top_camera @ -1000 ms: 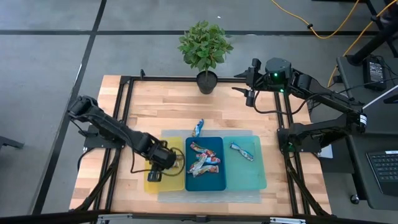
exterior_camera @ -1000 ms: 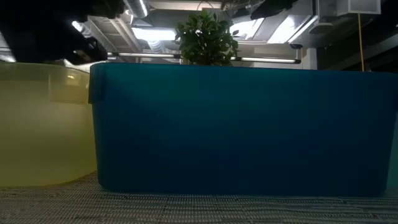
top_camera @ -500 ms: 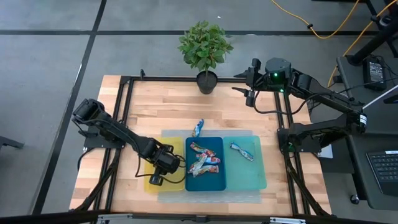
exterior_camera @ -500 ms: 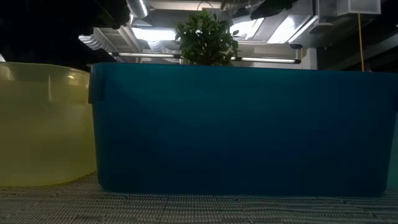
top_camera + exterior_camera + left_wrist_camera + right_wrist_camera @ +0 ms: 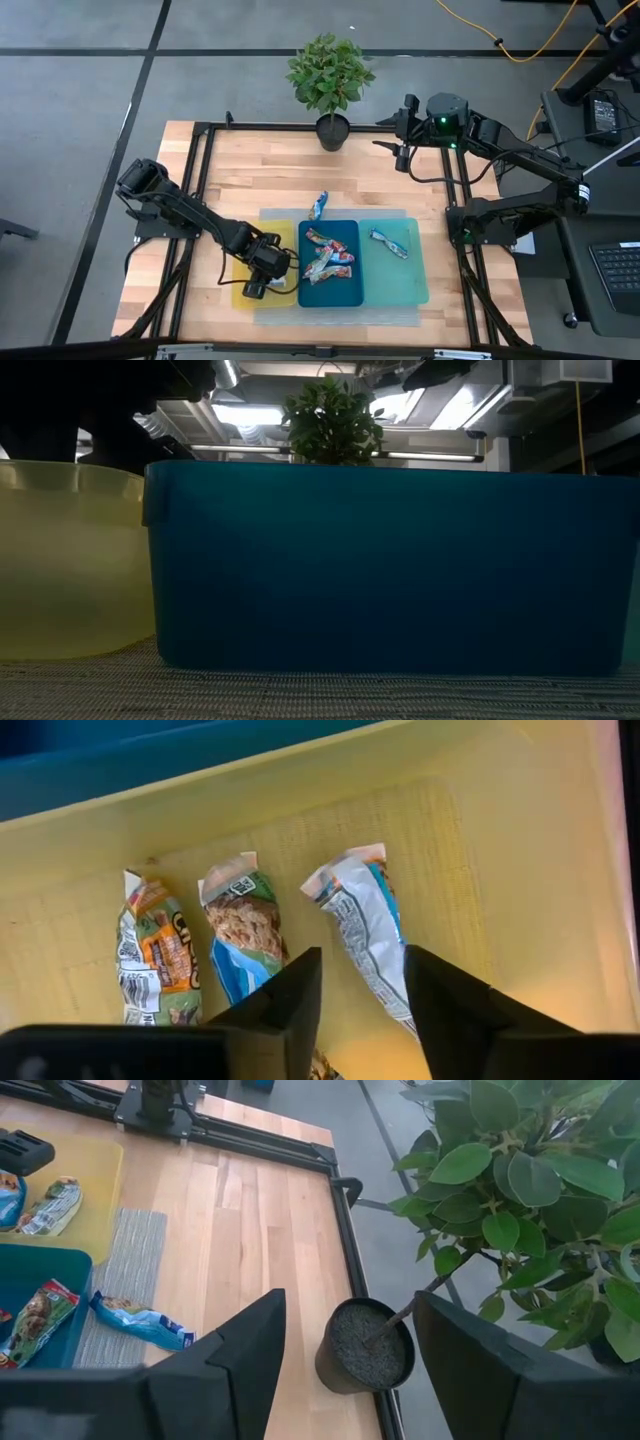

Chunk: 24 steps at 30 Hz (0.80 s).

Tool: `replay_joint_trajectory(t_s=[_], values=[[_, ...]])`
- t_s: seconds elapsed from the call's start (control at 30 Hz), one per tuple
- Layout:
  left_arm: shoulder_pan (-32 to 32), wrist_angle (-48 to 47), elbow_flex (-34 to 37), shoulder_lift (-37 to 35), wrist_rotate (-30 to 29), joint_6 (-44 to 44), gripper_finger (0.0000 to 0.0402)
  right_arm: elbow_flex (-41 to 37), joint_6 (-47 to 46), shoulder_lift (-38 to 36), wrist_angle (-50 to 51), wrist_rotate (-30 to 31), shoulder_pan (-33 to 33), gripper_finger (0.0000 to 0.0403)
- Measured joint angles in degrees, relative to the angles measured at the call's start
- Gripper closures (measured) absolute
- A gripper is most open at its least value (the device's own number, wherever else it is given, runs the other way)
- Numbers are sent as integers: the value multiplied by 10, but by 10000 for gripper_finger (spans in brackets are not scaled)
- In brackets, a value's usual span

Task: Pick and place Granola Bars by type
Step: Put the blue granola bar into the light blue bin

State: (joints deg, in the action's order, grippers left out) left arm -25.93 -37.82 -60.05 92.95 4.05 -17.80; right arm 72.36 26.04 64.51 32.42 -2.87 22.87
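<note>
Over the past second the left arm has slid its left gripper (image 5: 262, 283) from the yellow tray's middle toward that tray's front edge; the right arm has not moved. The left gripper (image 5: 355, 982) now hangs inside the yellow tray (image 5: 520, 850), fingers (image 5: 285, 995) parted narrowly around the lower end of one silver-and-blue granola bar (image 5: 362, 935), not closed on it. Two more bars, a blue-and-tan bar (image 5: 240, 935) and a green-and-orange bar (image 5: 150, 955), lie side by side next to it on the tray floor.

On the wooden desk (image 5: 240, 170) three trays stand in a row on a grey mat (image 5: 340, 312) near the front edge: yellow, dark blue tray (image 5: 330, 294), then teal tray (image 5: 412, 280). A heap of bars (image 5: 326, 257) fills the dark blue tray, a single bar (image 5: 386, 242) lies in the teal tray, and a blue bar (image 5: 317, 205) rests on the mat just behind the dark blue tray.

The right gripper (image 5: 399, 152) waits high over the desk's back right corner, fingers (image 5: 230, 1365) partly open, beside a potted plant (image 5: 330, 78) at the back edge. Grey floor (image 5: 90, 90) surrounds the black frame (image 5: 200, 140); yellow cable (image 5: 520, 45) trails behind. Ceiling lights (image 5: 240, 412) and ductwork show beyond the tray walls.
</note>
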Motion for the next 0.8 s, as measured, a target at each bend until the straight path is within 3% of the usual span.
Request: replay_joint_trajectory(t_s=[0.2,0.4,0.57,0.8], values=[[3,-14,0,-1,-9,0,233,0,0,0,0,0,0,181],[15,-85,-2,-29,-44,17,222,0,0,0,0,0,0,181],[35,-147,-24,-66,-100,62,227,0,0,0,1,0,0,181],[92,-164,-27,-128,-174,70,225,0,-3,0,3,1,0,181]])
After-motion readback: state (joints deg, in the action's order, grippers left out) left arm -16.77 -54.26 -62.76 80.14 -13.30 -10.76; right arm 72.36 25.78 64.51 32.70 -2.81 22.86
